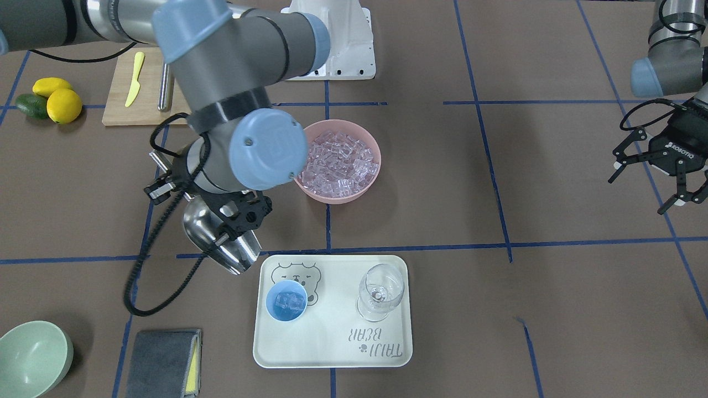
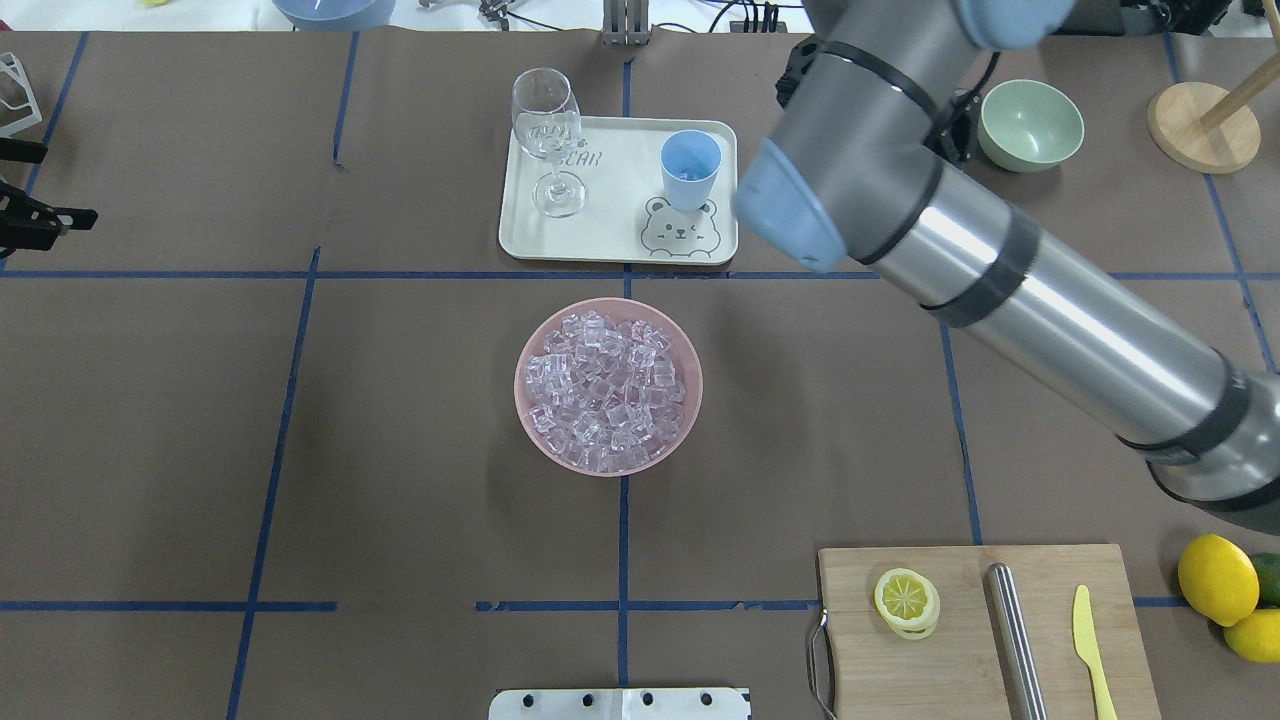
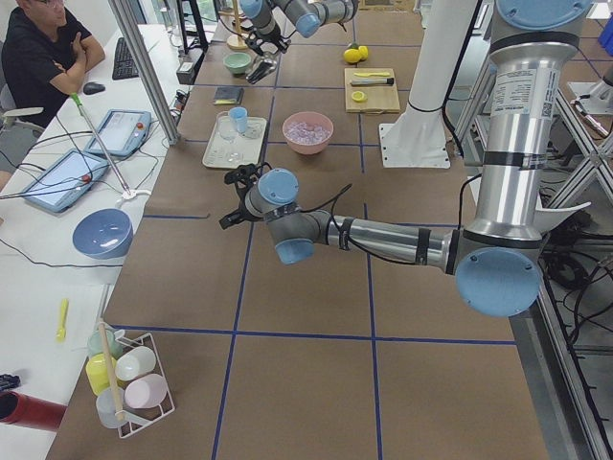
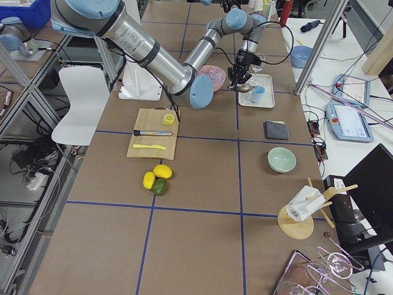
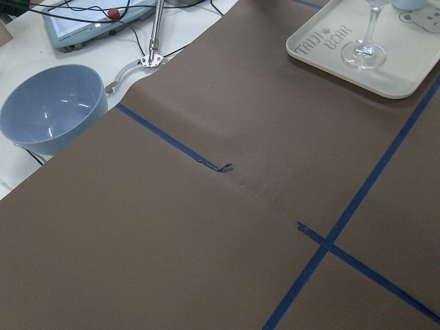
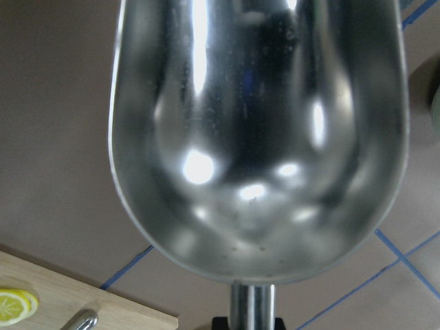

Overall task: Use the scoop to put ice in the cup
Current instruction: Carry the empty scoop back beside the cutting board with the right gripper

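Quick status from my end. The right end effector [image 1: 235,224] is clamped on the handle of the scoop [image 1: 221,243], and the wrist cam shows the trough bare, no ice in it at all. It hangs just off the tray [image 1: 332,342], at the corner nearest the cup [image 1: 276,312]. The cup stands on that end of the tray with a few cubes already in the bottom.

The rest of the ice [image 1: 337,160] is heaped in the pink bowl [image 1: 338,198], just off the tray's robot-side edge.

What matters for the next dip, I think, is the scoop's long axis. It runs diagonally, mouth down toward the tray corner and handle up and away from the tray. So the mouth points away from the bowl, and I'd guess it needs swinging round before it can dig in.

The left end effector [image 1: 658,185] is wide open, holding nothing, and well off the tray's far end past the wine glass [image 1: 380,290]. The right arm is much the nearer one.
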